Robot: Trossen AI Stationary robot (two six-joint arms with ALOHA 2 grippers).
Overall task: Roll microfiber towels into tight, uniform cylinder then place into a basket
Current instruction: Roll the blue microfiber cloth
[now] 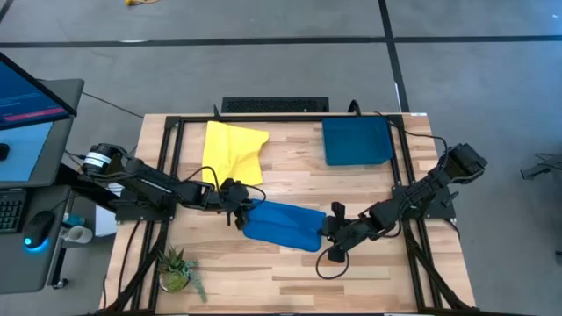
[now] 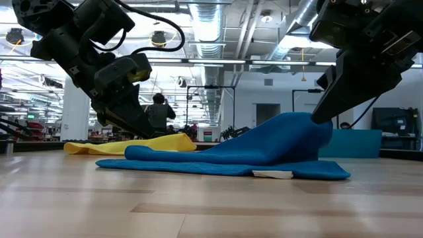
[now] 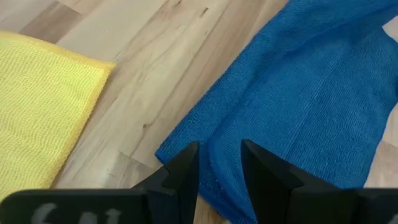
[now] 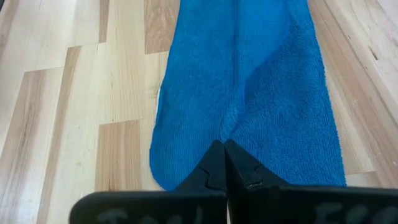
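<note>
Blue towel (image 1: 283,225) lying folded into a long band near the middle of the wooden table (image 1: 369,272), with the yellow towel (image 1: 230,151) spread flat toward the far left and the teal basket (image 1: 356,141) at the far right, only the basket well apart from it. The right gripper (image 4: 221,144) is clenched on a pinch of cloth at one end of the blue band, lifting that end into a soft hump; the left gripper (image 3: 219,163) is at the opposite end with its fingers parted and astride the hem, though whether they are pressing the cloth cannot be told. The material appears light, limp and slightly grippy, so it should sag and crease wherever it is unsupported. A tight, even roll would probably call for holds at the hems or corners of a short end, with tension kept across the width. The low view alone shows how high the pinched end is raised, a pale tag under the lower layer, and a person in the room behind. The high view alone places the small potted plant (image 1: 178,269) at the near left edge. The wrist views alone show the fold line running along the band and each pair of fingers against the pile.
</note>
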